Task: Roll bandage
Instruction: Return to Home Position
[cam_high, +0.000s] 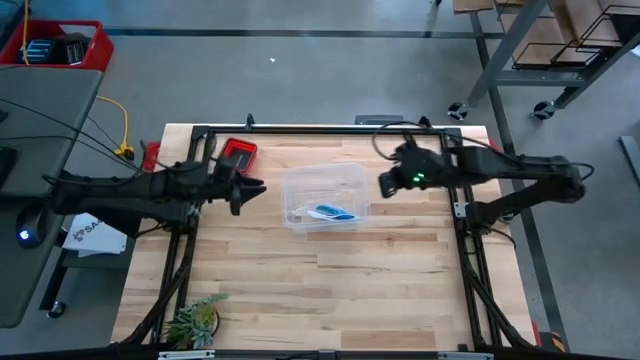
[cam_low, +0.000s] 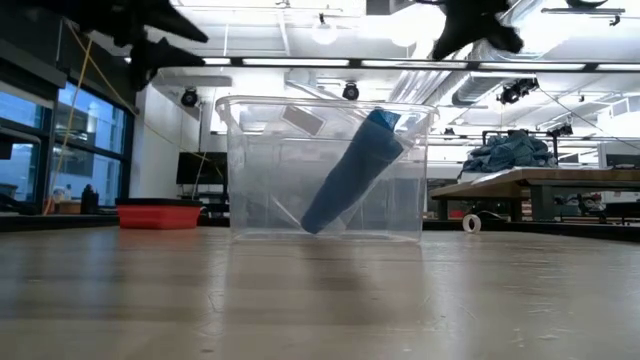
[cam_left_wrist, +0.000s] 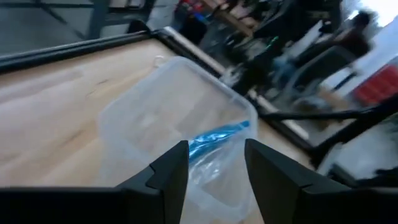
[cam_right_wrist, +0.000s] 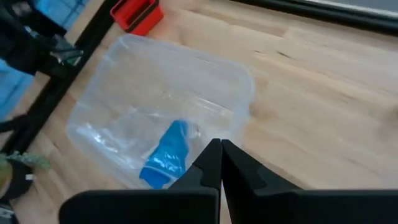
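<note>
Table seen from above: the rolled blue bandage, wrapped in a clear bag, leans tilted inside the clear bin near the table's middle, toward the bin's 5 o'clock corner. The left gripper hangs above the table at the bin's 9 o'clock side, fingers spread and holding nothing; the right gripper hangs at 3 o'clock, fingers pressed together on nothing. A red tray sits at the bin's 10 o'clock, apart from it.

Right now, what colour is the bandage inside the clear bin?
The bandage is bright blue, clearest in the right wrist view.
</note>
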